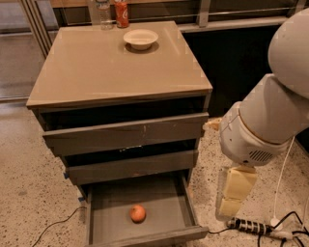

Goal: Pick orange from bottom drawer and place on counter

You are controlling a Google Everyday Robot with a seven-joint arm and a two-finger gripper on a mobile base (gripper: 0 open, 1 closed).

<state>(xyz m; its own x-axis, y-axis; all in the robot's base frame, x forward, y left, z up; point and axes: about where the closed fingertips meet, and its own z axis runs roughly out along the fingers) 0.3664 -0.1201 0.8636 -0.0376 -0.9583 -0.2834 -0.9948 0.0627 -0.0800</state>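
Note:
The orange (pixel 138 212) lies on the flat grey floor of the bottom drawer (pixel 111 212), which is pulled out, near its middle. The counter (pixel 96 67) is the glossy beige top of the grey cabinet. My gripper (pixel 233 195) hangs down from the big white arm (pixel 270 120) at the right of the cabinet. It is outside the drawer, to the right of its side wall and about level with the orange. It holds nothing that I can see.
A white bowl (pixel 140 38) stands at the back of the counter, with a red soda can (pixel 121 13) and a clear bottle (pixel 103 11) behind it. The two upper drawers are slightly open. A power strip (pixel 248 226) and cables lie on the terrazzo floor at the right.

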